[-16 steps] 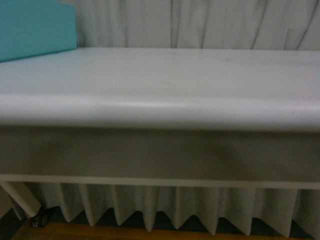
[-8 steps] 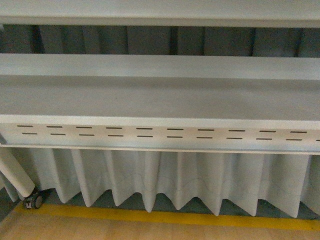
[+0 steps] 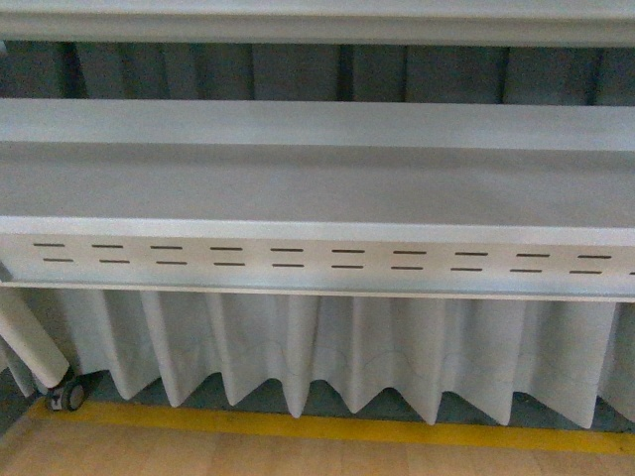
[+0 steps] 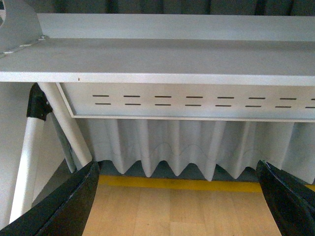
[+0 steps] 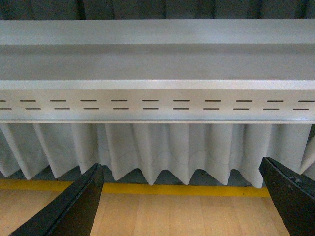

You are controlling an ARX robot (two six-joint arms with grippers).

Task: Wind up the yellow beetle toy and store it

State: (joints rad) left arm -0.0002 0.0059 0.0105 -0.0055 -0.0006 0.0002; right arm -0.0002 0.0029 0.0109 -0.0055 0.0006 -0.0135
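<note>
Beetle toy, yellow: not in any view; location relative to either pincer can't be told.

Left gripper (image 4: 179,196): seen in left wrist view only. Two black fingers (image 4: 69,204) at the frame's lower corners, spread wide, nothing btwn them but floor.

Right gripper (image 5: 182,199): right wrist view only. Black fingers (image 5: 74,206) likewise wide apart, holding nothing.

Surface: white shelf (image 3: 317,183), front view, w/ a slotted front panel (image 3: 317,258) below its edge, two rows of short dark slots. Second white board edge (image 3: 317,20) above it, dark gap btwn. Same slotted panel appears in both wrist views.

Room: pleated white curtain (image 3: 377,357) hangs below the panel, zigzag hem just above floor. Yellow floor stripe (image 3: 327,426) runs beside the hem; light wood floor (image 3: 298,458) nearer the camera. White tube leg (image 3: 30,342) w/ a small caster (image 3: 67,397) at far left. Left wrist view shows slanted white legs (image 4: 64,123) w/ a black joint (image 4: 37,101).

Arm pose: both wrist cams face the panel and curtain from low down, fingers pointing over the wood floor. Arms themselves not in front view.
</note>
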